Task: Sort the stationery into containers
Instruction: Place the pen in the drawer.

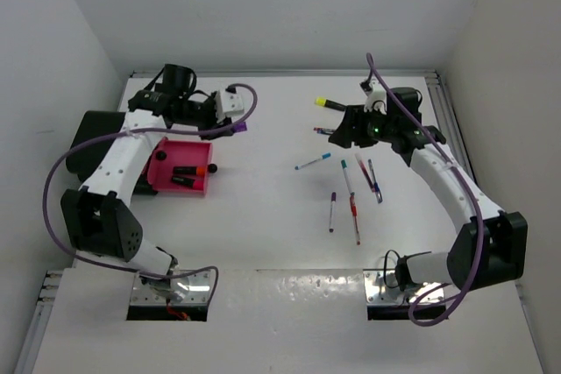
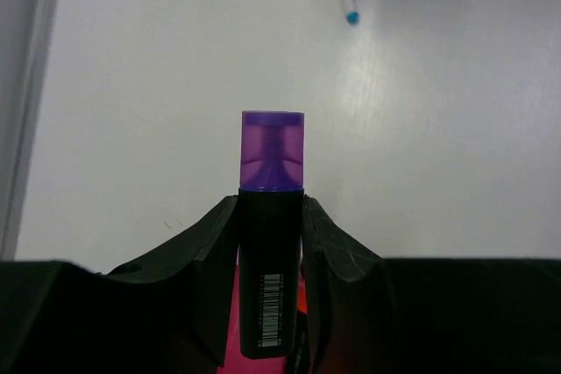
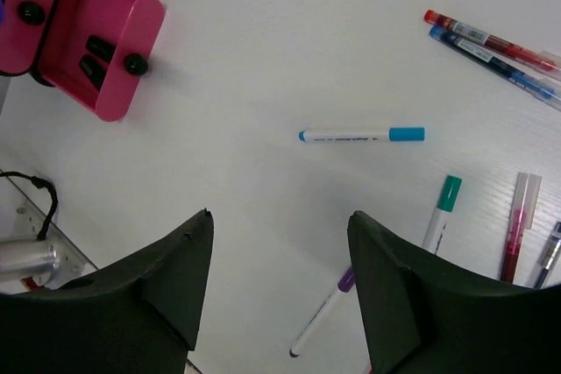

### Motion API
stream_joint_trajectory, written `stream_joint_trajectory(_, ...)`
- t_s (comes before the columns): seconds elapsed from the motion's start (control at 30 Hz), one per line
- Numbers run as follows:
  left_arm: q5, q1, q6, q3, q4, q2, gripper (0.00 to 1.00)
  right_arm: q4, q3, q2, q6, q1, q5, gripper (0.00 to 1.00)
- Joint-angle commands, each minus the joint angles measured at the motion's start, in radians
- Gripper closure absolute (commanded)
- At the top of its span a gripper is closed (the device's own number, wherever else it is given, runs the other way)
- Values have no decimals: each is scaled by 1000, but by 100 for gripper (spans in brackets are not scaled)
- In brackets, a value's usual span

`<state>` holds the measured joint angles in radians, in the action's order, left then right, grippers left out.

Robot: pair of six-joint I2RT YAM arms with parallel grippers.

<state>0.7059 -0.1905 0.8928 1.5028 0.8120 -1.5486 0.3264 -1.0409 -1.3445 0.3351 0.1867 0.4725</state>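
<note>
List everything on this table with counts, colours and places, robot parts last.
table: one, white, under everything.
tray: one, pink, left of centre.
box: one, black, far left, partly hidden.
pens: at least seven, mostly white with blue, red, purple or teal caps, scattered right of centre.
yellow highlighter: one, far side, right of centre.
purple highlighter: one, black body, raised near the tray's far corner.
black markers: about two, lying in the tray.
left gripper: one, black, shut on the purple highlighter.
right gripper: one, black, open, empty, near the pens.
</note>
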Motion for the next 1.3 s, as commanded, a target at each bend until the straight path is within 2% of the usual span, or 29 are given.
stream_joint_trajectory(0.0, 72, 35, 277, -104, 206, 15, 100, -41, -10, 10, -18, 17, 12, 38)
stream_joint_trajectory(0.17, 58, 134, 493, -203, 271, 44, 100, -29, -34, -10, -25, 20, 14, 38)
stream_joint_trajectory(0.43, -75, 288, 665, -182, 288, -65, 99, -32, -34, -33, -36, 33, 12, 38)
stream_joint_trajectory(0.67, -92, 353, 704, -171, 242, -145, 95, -35, -41, -59, -38, 39, 12, 38)
stream_joint_trajectory(1.1, -85, 356, 670, -89, 142, -274, 93, -33, -48, -87, -45, 42, 3, 38)
stream_joint_trajectory(1.2, -94, 358, 660, -73, 144, -304, 89, -27, -54, -91, -51, 42, 0, 38)
stream_joint_trajectory(1.27, -100, 353, 660, -76, 141, -315, 83, -24, -57, -94, -57, 42, -5, 37)
